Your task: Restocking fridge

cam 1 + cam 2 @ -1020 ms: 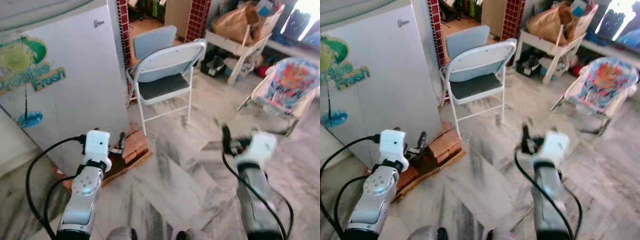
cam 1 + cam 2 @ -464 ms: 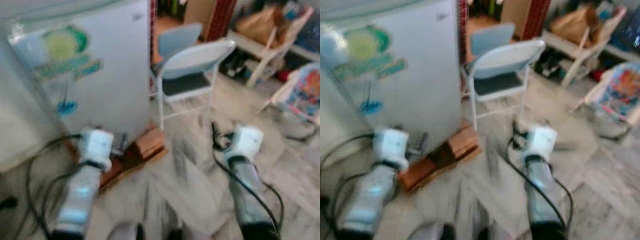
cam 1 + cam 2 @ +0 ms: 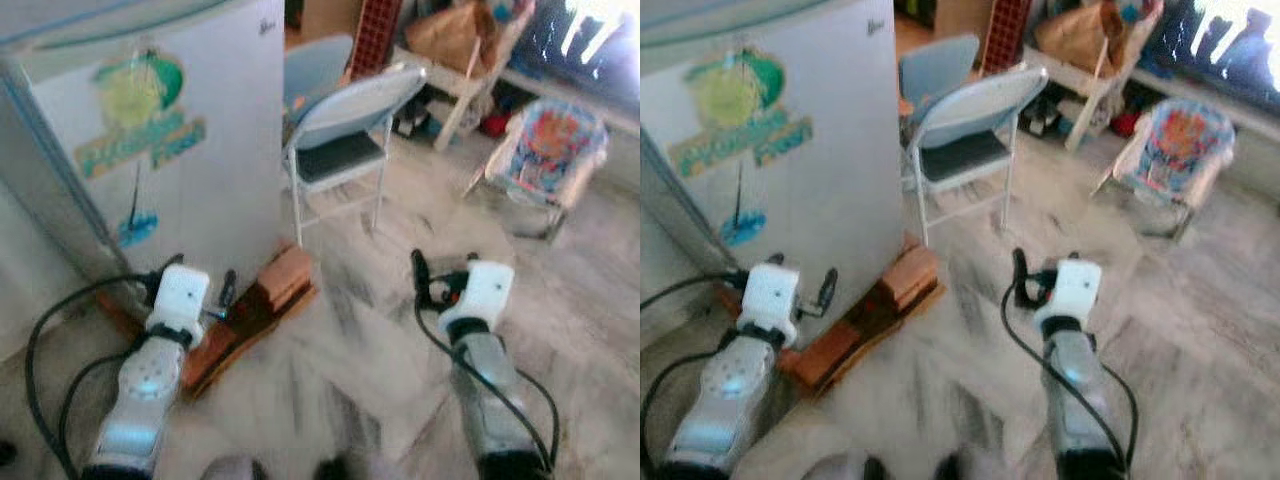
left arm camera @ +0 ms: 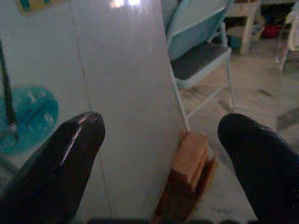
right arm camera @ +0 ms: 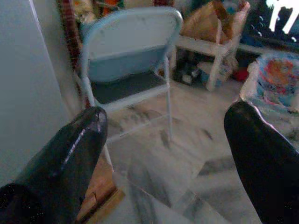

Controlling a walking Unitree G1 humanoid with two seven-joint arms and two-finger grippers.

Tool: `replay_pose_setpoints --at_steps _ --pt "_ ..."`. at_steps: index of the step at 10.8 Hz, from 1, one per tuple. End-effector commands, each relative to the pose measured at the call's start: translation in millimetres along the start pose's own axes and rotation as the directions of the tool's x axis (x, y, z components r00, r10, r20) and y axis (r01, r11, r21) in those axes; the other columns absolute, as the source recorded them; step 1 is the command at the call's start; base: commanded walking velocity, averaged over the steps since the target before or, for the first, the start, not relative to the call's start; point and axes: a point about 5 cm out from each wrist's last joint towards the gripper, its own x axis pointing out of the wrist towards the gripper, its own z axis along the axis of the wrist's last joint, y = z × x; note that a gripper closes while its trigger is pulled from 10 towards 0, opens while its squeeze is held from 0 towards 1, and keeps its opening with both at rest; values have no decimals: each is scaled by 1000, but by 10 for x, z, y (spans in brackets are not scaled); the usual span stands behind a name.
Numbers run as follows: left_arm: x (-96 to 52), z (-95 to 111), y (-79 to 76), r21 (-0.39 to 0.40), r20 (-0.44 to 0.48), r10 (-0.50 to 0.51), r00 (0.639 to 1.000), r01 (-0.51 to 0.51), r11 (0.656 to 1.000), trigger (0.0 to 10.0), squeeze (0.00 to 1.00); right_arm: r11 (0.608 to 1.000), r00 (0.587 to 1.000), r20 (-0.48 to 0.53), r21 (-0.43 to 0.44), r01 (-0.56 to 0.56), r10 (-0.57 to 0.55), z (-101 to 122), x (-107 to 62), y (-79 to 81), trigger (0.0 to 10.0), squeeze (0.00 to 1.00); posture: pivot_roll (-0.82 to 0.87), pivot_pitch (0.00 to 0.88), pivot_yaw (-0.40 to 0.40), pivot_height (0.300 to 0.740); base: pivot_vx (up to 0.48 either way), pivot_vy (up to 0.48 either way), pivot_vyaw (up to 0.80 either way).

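The white fridge (image 3: 150, 150) stands on bricks (image 3: 283, 277) at the marble floor's left edge, beside a folding chair (image 3: 345, 130). Left gripper (image 4: 161, 154) and right gripper (image 5: 170, 149) hover before it, fingers spread, empty. The door looks heavy, stiff and slick; I'd pull at its free edge, though no handle shows.

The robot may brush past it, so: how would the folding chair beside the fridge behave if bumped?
The folding chair has thin tube legs and a slim seat, so it probably weighs little. On the smooth marble floor it would likely slide, or tip if struck up at the backrest. Its frame looks rigid.
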Motion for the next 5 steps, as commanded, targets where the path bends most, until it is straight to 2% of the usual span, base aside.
replay_pose_setpoints --at_steps 1,5 --pt "-30 -6 74 25 -1 16 1000 -16 1000 10000 0 1000 1000 5 6 -6 6 24 3 20 10000 0 109 83 -81 740 0 480 0" --pt "-51 5 1 1 4 1 1000 -1 1000 10000 0 1000 1000 -4 -5 -5 5 24 -15 -12 10000 0 101 95 -88 740 0 480 0"
